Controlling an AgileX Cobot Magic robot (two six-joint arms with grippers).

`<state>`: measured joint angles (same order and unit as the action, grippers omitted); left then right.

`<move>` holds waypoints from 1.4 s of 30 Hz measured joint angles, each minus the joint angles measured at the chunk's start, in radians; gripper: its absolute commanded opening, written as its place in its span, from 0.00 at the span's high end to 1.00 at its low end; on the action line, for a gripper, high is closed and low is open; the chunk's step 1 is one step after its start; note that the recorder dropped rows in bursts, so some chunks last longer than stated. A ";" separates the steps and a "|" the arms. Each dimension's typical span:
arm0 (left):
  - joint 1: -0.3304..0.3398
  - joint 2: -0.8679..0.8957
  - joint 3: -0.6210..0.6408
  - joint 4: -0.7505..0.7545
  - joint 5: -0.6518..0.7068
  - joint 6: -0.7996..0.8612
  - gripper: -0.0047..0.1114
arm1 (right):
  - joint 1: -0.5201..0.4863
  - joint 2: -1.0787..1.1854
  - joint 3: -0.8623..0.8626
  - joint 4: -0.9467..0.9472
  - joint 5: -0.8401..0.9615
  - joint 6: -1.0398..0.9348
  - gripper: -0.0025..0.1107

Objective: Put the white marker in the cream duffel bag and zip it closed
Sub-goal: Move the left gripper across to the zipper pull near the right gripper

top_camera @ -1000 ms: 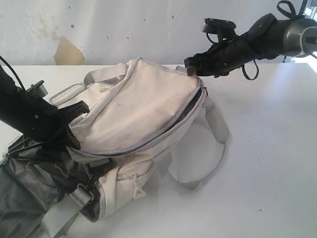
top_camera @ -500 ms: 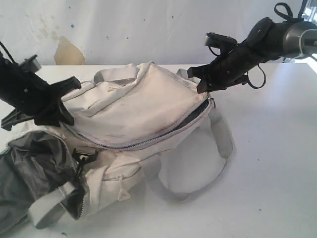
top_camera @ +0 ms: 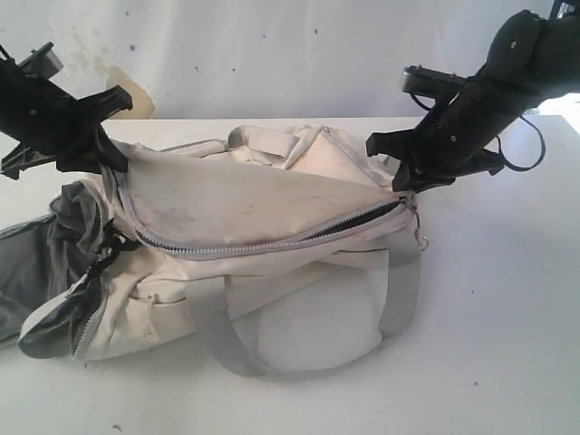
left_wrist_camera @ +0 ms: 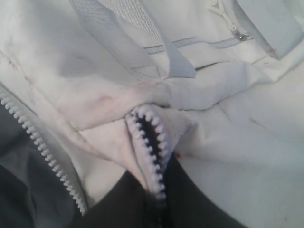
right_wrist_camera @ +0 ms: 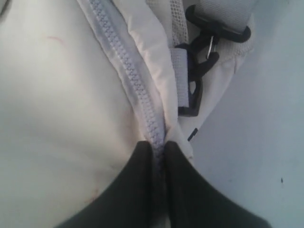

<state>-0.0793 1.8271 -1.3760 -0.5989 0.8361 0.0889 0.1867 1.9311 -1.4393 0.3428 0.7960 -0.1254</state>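
Note:
The cream duffel bag lies on the white table, stretched between both grippers. My left gripper is shut on the bag's left end; in the left wrist view a fold of cream fabric with zipper teeth sits between the jaws. My right gripper is shut on the right end, pinching the zipper tape beside cream cloth. The main zipper runs across the bag, with a dark gap near its right end. The white marker is out of view.
A grey strap loops onto the table in front of the bag. Dark grey lining spills from an open pocket at the left. A black clip hangs at the bag's right end. A stained white wall stands behind.
The right gripper has shut on the bag's right end. The left arm has risen and both arms have drawn apart, lifting and stretching the bag's top taut.

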 measured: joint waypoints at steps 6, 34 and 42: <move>0.000 0.093 -0.124 -0.005 0.042 0.148 0.90 | 0.000 -0.117 0.150 0.011 -0.082 0.044 0.98; -0.007 -0.106 -0.253 -0.124 0.381 0.211 0.53 | -0.006 -0.100 0.167 0.182 -0.121 0.125 0.98; -0.227 -0.141 -0.255 -0.183 0.381 0.236 0.45 | -0.006 -0.100 0.156 0.196 -0.117 0.125 0.98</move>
<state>-0.3065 1.6866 -1.6312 -0.7817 1.2168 0.3249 0.1807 1.8307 -1.2829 0.5392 0.6791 0.0000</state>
